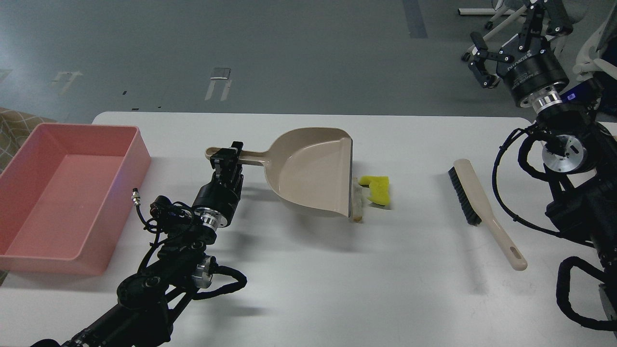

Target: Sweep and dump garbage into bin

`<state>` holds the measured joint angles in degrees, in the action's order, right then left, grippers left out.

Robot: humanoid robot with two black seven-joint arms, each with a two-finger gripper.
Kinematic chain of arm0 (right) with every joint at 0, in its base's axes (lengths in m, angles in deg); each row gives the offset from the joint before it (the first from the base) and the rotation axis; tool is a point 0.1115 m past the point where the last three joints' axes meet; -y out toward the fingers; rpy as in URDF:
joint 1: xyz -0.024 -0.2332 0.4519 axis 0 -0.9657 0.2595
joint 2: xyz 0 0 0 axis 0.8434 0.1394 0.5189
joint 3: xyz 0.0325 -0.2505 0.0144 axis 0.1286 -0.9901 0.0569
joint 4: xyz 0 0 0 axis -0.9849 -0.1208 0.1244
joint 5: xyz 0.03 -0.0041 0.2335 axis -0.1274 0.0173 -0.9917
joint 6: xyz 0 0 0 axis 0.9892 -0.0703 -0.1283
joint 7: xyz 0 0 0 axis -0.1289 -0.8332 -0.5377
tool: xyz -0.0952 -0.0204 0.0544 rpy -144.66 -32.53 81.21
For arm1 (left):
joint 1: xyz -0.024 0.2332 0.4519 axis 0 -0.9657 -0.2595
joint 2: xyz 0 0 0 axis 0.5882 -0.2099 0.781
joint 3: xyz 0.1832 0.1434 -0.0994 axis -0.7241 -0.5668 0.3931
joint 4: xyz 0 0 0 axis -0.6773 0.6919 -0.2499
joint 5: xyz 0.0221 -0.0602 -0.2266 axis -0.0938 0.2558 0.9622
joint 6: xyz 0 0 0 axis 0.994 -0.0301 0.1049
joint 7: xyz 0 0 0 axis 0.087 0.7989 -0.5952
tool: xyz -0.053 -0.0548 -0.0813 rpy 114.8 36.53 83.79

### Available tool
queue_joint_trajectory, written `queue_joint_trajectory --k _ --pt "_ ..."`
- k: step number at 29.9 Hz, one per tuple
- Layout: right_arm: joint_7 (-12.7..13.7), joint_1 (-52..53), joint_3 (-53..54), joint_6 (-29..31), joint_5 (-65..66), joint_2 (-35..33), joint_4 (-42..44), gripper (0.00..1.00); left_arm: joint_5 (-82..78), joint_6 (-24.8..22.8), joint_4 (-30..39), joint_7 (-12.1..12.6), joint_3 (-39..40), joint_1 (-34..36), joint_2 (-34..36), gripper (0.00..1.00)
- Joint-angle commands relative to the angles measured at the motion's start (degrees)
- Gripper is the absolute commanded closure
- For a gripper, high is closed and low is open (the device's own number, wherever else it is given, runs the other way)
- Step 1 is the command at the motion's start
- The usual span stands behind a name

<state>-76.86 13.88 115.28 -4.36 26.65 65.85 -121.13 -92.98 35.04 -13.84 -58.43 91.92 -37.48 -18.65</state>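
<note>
Garbage lies on the white bench (299, 270) just off the open lip of the beige dustpan (311, 168): a bright yellow spongy scrap (377, 188) and, between it and the lip, a short off-white stick (357, 201) with a brownish near end. The stick runs along the lip; the yellow scrap sits just beside the stick on its right.

The dustpan is held up off the bench with its mouth facing right and its handle pointing left. The left gripper (228, 161) is at that handle, its fingers closed around it near the handle's end.

The pink bin (126, 193) stands at the far left of the bench, well apart from the scraps, with the left arm and the dustpan between them. Its inside shows only bare pink floor.

To the right of the scraps, with open bench between, lies the beige brush (475, 202), black bristles facing left, handle pointing toward the near right edge. Nothing touches it.

The right gripper (478, 60) is raised above the far right corner, well away from the brush, its fingers spread apart and holding nothing.
</note>
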Motion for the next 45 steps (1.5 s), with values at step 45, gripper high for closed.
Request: queue_joint_trajectory --k 45 --pt "-0.88 0.11 -35.66 0.00 29.27 -38.30 -31.46 0.00 -7.72 2.29 7.63 -1.87 -1.48 -4.18 13.03 0.88"
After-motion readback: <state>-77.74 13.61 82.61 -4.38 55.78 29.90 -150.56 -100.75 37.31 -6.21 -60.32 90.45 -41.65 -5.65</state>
